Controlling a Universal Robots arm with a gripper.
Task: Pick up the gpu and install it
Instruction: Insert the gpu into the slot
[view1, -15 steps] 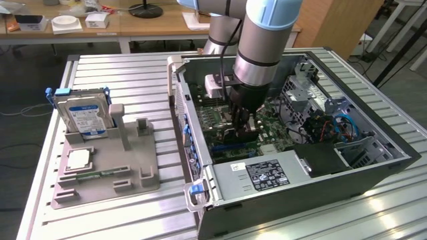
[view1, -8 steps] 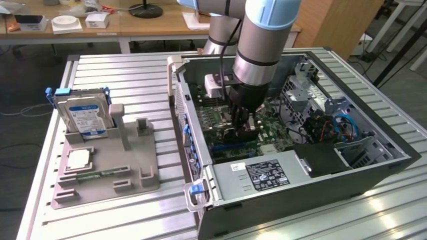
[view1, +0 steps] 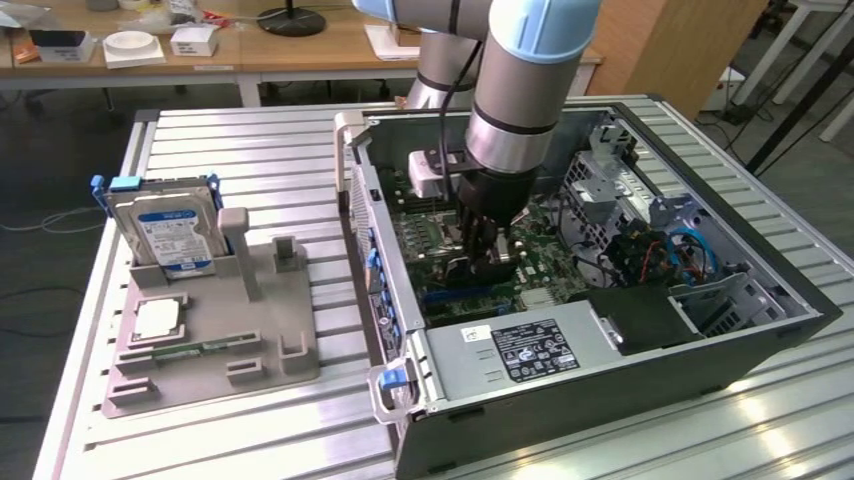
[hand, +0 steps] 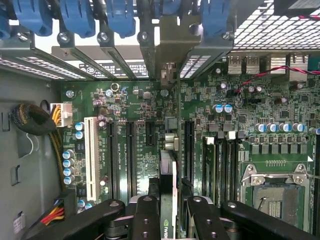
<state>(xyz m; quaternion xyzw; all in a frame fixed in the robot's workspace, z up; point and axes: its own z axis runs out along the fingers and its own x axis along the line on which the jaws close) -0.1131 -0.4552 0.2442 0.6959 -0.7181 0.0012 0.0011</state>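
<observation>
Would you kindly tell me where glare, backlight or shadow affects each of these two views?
Exterior view: glare washes out the slatted table beside the computer case, and the arm shades the motherboard. Wrist view: the rear slot openings blow out white with backlight, while the gpu looks dim.

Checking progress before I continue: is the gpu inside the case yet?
Inside. The end effector grips the gpu edge-on above the motherboard slots in the open case; whether seated, cannot tell.
</observation>
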